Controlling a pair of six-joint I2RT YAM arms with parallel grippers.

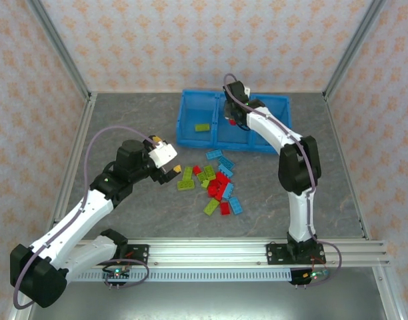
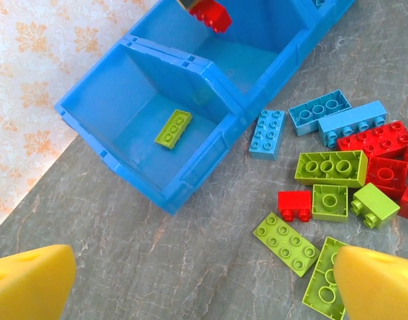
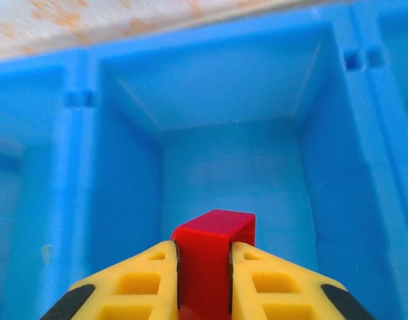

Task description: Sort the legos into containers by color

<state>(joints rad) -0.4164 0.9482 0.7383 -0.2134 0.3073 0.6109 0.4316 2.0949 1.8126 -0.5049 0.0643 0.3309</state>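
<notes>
while your right gripper (image 3: 204,257) hangs over the middle compartment (image 3: 237,167) of the blue bin (image 1: 185,117), its yellow fingers (image 3: 144,280) are clamped on a red brick (image 3: 214,233). one finger presses each side, and the brick's end pokes out past the tips. from the overhead camera you see this brick in the air above that section, clear of the dividing walls.

your left gripper (image 1: 173,171) sits high over the grey table (image 1: 137,120), just left of the pile, with its jaws spread wide and gripping no brick. in its wrist camera the two yellow pads (image 2: 31,283) stand at the bottom corners, far apart, with bare table between them.

one yellow-green brick (image 2: 173,128) lies flat, hollow underside up, on the floor of the left compartment (image 2: 117,100). the loose legos (image 1: 217,183) lie scattered on the table in front of the bin, between the two arms. they are red, yellow-green and light blue, some touching and some apart. a light blue one (image 2: 267,133) lies just beside the bin's front wall.
</notes>
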